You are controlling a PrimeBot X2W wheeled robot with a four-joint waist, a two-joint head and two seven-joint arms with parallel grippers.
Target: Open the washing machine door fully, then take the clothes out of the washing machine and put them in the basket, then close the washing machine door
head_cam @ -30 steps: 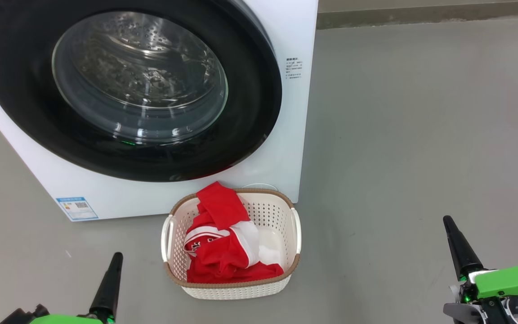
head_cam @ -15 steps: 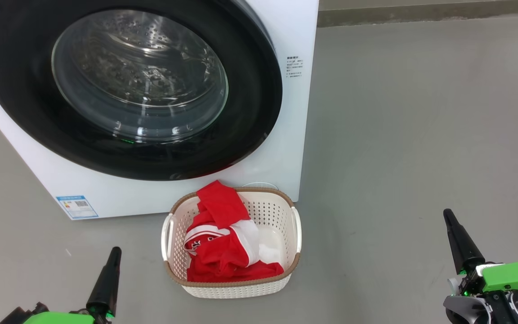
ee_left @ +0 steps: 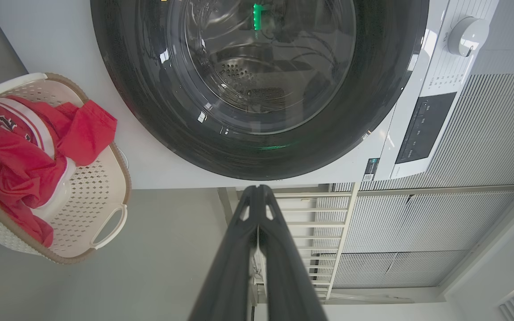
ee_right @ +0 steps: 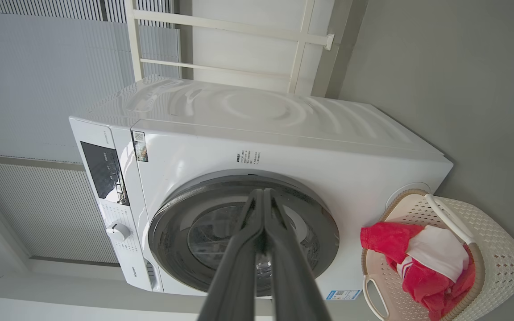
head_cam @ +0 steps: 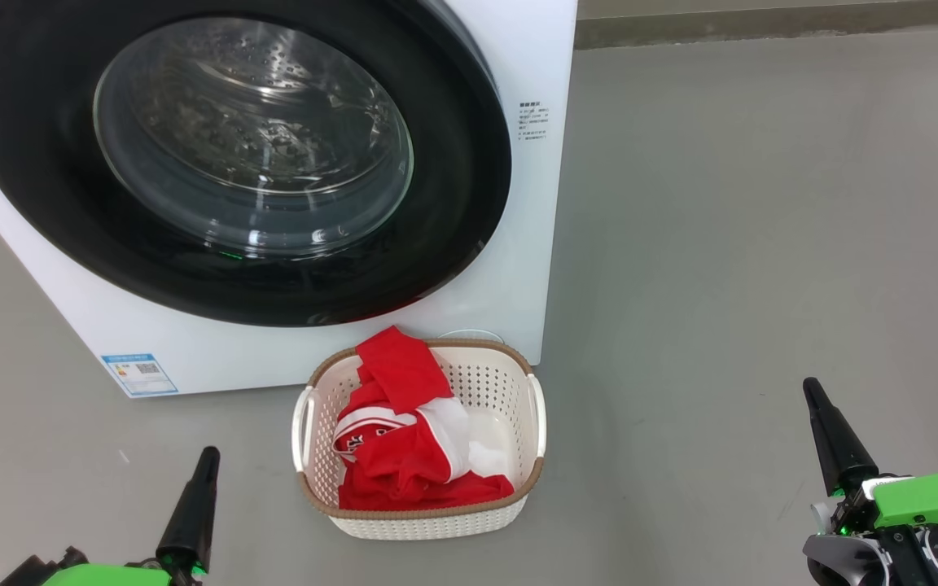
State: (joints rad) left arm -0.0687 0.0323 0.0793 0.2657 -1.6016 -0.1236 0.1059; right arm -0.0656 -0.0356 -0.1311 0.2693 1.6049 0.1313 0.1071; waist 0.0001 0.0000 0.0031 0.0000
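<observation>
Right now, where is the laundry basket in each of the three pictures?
Head view: basket at lower centre.
Left wrist view: basket at far left edge.
Right wrist view: basket in bottom right corner.
Shared landmark: the black-rimmed washing machine door beside it.

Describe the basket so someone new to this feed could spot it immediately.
Start at the big white washing machine with its round black-rimmed door. On the grey floor just in front of its lower right corner sits the basket. It is the small cream perforated tub with a brown woven-look rim and red clothes inside.
</observation>
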